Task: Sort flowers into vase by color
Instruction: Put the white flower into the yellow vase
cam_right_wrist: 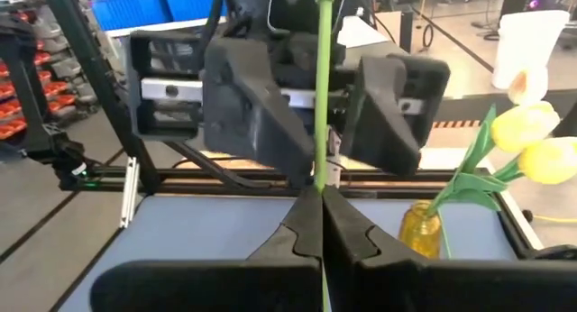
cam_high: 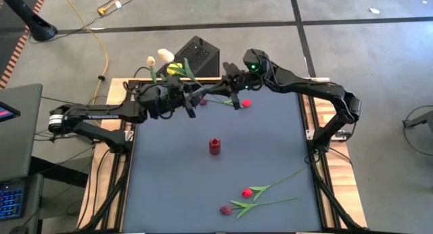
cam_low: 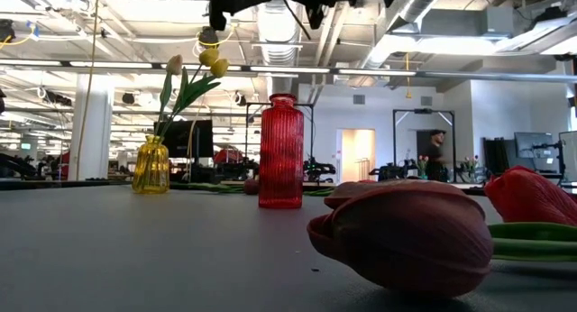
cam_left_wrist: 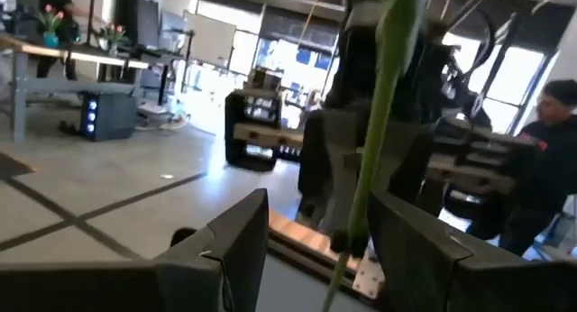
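Sorting part done. Yellow vase at the table's far edge already stocked with three pale tulips, yellow and cream heads together. Red vase at mid-table, nothing visible above its mouth. One flower in hand-over above the far part of the table: right gripper pinched tight on a thin green stem, left gripper facing it with jaws standing wide, the stem running between them but apparently not yet clamped. Red tulip and maroon tulip lying loose on the far part of the table. Still loose on the near part of the table: red tulip and maroon tulip, side by side, stems trailing toward the right arm's side. Outstanding, by estimate: completion of the transfer, delivery of that flower to its vase, then the four loose tulips, presumably to the red vase. Overhead view: full layout, both arms meeting over the far edge, count of loose flowers. Table-level view: vase contents and the bare mouth of the red one, grippers cut off at the top. Right wrist view: the pinch on the stem and the open opposing jaws, neither legible from above. Left wrist view: stem between wide fingers, and a person in the room beyond.
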